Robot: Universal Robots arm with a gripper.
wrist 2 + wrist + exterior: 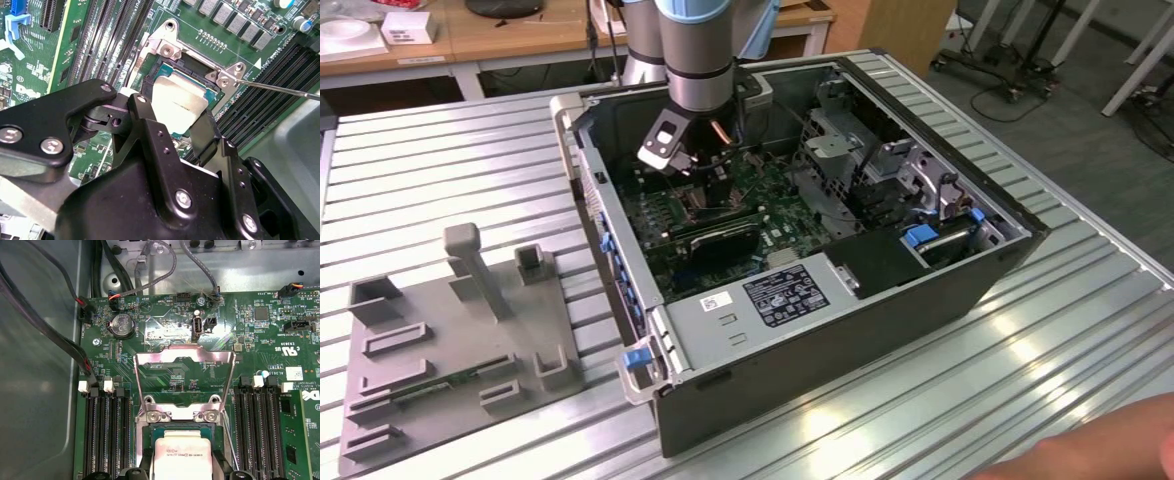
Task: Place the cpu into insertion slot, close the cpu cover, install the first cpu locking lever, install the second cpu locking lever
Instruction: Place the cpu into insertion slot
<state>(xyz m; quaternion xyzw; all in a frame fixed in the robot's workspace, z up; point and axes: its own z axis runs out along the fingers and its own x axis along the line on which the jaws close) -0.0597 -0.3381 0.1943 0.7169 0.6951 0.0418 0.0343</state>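
- gripper (183, 463) clamped on cpu (182, 450), one finger on each side edge
- cpu seemingly seated in insertion slot (186, 71), right under gripper
- cpu cover (185, 356) raised open just beyond gripper

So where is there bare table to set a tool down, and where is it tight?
Bare ribbed table lies between the grey fixture tray and the table's far edge, and again at the exterior view's right of the computer case. Inside the case it is crowded: the gripper hangs over the cpu.
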